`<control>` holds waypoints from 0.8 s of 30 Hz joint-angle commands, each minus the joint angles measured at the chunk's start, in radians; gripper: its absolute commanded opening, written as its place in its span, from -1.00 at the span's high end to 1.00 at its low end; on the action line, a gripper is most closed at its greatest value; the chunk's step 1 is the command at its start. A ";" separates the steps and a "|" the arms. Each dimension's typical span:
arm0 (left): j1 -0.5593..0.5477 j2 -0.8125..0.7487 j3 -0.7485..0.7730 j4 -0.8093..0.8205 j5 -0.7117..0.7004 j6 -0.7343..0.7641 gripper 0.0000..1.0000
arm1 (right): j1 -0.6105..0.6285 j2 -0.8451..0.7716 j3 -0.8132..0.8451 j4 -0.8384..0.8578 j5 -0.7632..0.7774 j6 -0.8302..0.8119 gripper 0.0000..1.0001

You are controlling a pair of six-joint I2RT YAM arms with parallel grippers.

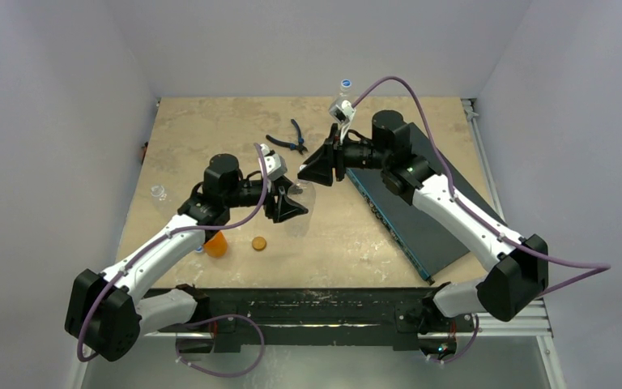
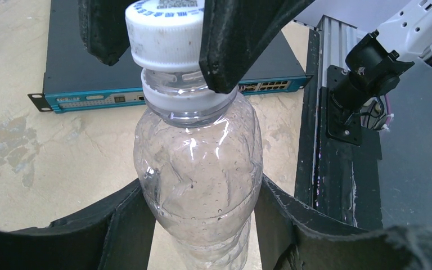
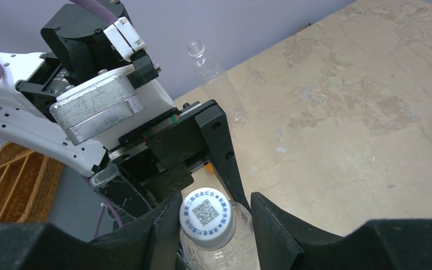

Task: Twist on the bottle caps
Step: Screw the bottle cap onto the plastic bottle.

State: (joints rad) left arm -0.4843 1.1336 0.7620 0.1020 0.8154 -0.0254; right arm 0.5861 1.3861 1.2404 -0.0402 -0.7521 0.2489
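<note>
bottle (image 2: pixel 199 169): clear, dimpled | cap (image 2: pixel 166 34): white (printed code on top)

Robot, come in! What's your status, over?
Left pincer shut on clear bottle. Right pincer straddling its white cap, grip unclear. Pliers well aside, not in the way.

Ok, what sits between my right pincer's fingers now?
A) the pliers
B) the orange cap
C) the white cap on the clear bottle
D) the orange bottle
C: the fingers of the right pincer flank the white cap on the clear bottle, whose body the left pincer holds.
</note>
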 commanded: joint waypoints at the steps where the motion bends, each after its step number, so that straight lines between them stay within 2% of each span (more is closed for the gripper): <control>1: 0.009 0.005 0.033 0.022 0.028 -0.008 1.00 | 0.001 -0.036 -0.005 0.037 0.010 0.009 -0.03; 5: 0.009 0.009 0.033 0.022 0.028 -0.007 1.00 | 0.001 -0.044 -0.011 0.037 0.010 0.010 -0.17; 9: 0.010 0.008 0.033 0.021 0.026 -0.008 1.00 | 0.001 -0.051 -0.013 0.036 0.013 0.010 -0.18; 16: 0.009 0.009 0.033 0.021 0.025 -0.007 1.00 | 0.001 -0.049 -0.013 0.037 0.016 0.012 -0.06; 24: 0.009 0.009 0.035 0.017 0.028 -0.009 1.00 | 0.001 -0.045 -0.014 0.036 0.017 0.013 0.18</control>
State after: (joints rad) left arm -0.4835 1.1446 0.7620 0.0948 0.8173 -0.0254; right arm 0.5861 1.3602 1.2282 -0.0364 -0.7483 0.2546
